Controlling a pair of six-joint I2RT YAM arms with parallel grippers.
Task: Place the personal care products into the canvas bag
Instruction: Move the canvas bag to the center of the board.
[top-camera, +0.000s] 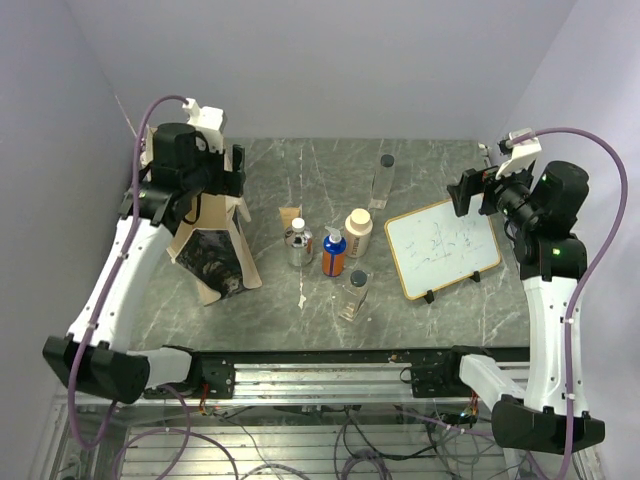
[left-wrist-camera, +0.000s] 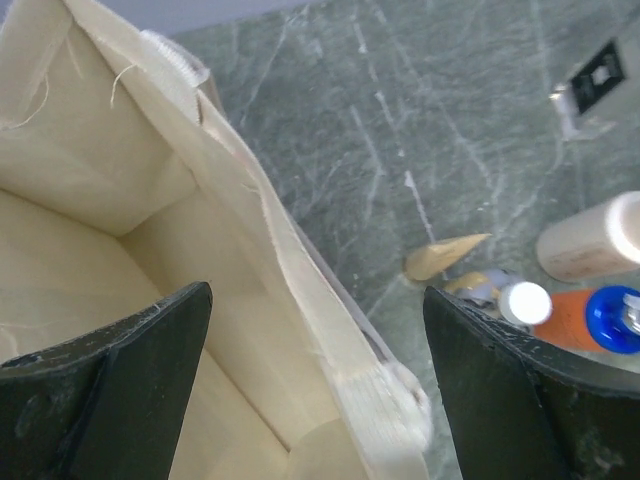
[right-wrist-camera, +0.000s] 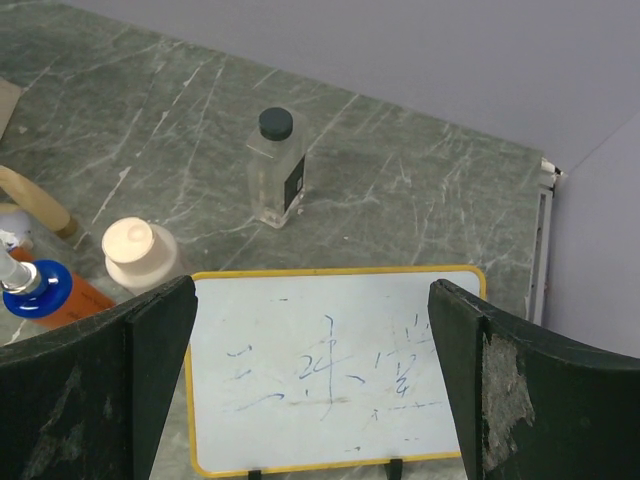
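Note:
The beige canvas bag (top-camera: 215, 250) stands open at the left, its dark print facing the front. My left gripper (top-camera: 236, 178) hangs open above it; in the left wrist view the bag's right rim (left-wrist-camera: 300, 300) with a strap end passes between the open fingers (left-wrist-camera: 150, 350), untouched. In the middle stand a silver bottle (top-camera: 298, 243), a blue-and-orange bottle (top-camera: 334, 253), a cream bottle (top-camera: 358, 232) and a clear dark-capped bottle (top-camera: 353, 293). Another clear bottle (top-camera: 383, 180) stands farther back. My right gripper (top-camera: 468, 192) is open over the whiteboard, empty.
A yellow-framed whiteboard (top-camera: 443, 247) with blue scribbles leans on small stands at the right, directly under my right gripper (right-wrist-camera: 310, 330). A tan squeeze tube stands behind the silver bottle. Walls close in the table at the back and both sides.

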